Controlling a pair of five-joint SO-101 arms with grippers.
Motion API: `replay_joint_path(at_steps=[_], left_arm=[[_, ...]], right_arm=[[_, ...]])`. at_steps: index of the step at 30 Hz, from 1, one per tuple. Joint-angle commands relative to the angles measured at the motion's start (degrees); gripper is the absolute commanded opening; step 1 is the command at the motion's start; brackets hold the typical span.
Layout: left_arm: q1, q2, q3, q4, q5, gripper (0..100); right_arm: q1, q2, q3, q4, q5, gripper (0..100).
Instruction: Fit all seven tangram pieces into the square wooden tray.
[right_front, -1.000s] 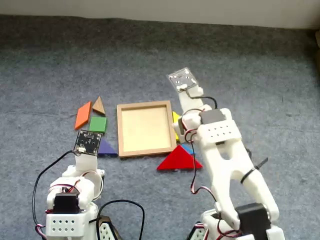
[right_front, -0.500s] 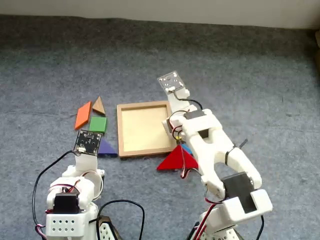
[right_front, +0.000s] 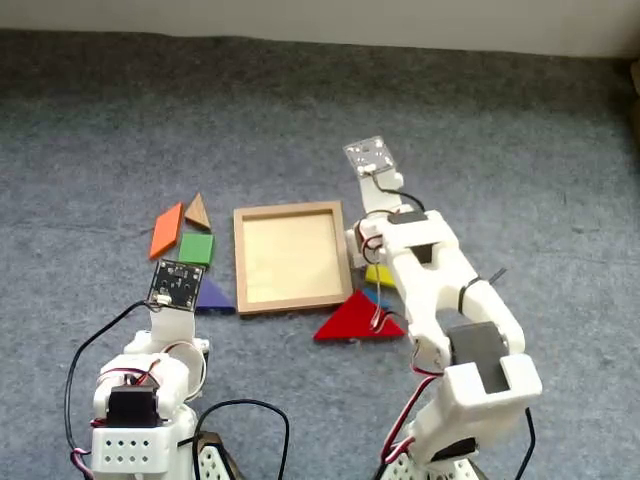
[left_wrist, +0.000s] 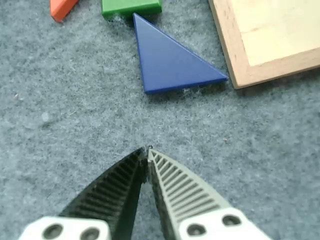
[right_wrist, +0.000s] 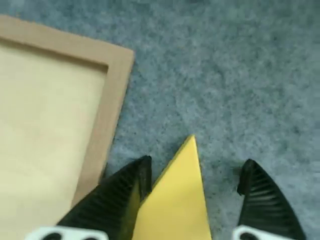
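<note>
From the high view, the square wooden tray (right_front: 241, 262) sits mid-scene on grey carpet (right_front: 500, 150) with no piece inside it. All seven pieces lie outside, so by my reading the fitting has not begun. Left of the tray are an orange parallelogram (right_front: 167, 230), a small tan triangle (right_front: 198, 211), a green square (right_front: 196, 248) and, nearer, a dark blue triangle (right_front: 214, 295). At the tray's near right corner lies a large red triangle (right_front: 357, 318), with a yellow triangle (right_front: 379, 274) and a light blue piece (right_front: 372, 296) just beyond it. Both are partly hidden under the right arm (right_front: 425, 265). The left arm (right_front: 150, 385) stands at the near left.

In the left wrist view, the left gripper (left_wrist: 147, 152) has its fingers closed tip to tip on nothing. It is above bare carpet, just near of the dark blue triangle.

In the right wrist view, the right gripper (right_wrist: 196, 171) is spread open. It straddles the yellow triangle's point just right of the tray's rim, one finger alongside the piece and the other apart from it. A grasp looks set up but is not yet made.
</note>
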Motion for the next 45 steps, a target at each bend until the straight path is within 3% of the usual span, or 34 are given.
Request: replay_joint_path(at_steps=[1,6,12,15,22,27,36,45], left_arm=[[-0.7,-2.2,1.1,0.4,0.5,1],[-0.7,-2.2,1.1,0.4,0.5,1],[-0.7,-2.2,1.1,0.4,0.5,1],[-0.7,-2.2,1.1,0.4,0.5,1],[-0.7,-2.2,1.1,0.4,0.5,1],[-0.7,-2.2,1.1,0.4,0.5,1],[-0.7,-2.2,1.1,0.4,0.5,1],[-0.7,-2.2,1.1,0.4,0.5,1]], right_arm=[[2.9,-1.2,-2.2,3.8,-0.5,28.0],[3.9,-1.3,-6.1,10.5,-0.6,28.0],[5.1,-5.3,-19.7,33.9,-0.6,28.0],[5.0,-8.5,-23.5,38.3,-0.4,28.2],[0.6,-10.0,-13.6,34.4,-0.1,35.1],[-0.2,-8.6,-9.6,29.0,4.4,35.8],[-1.3,3.8,-9.5,25.9,4.4,35.8],[-0.8,4.7,-11.0,26.1,4.4,35.8]])
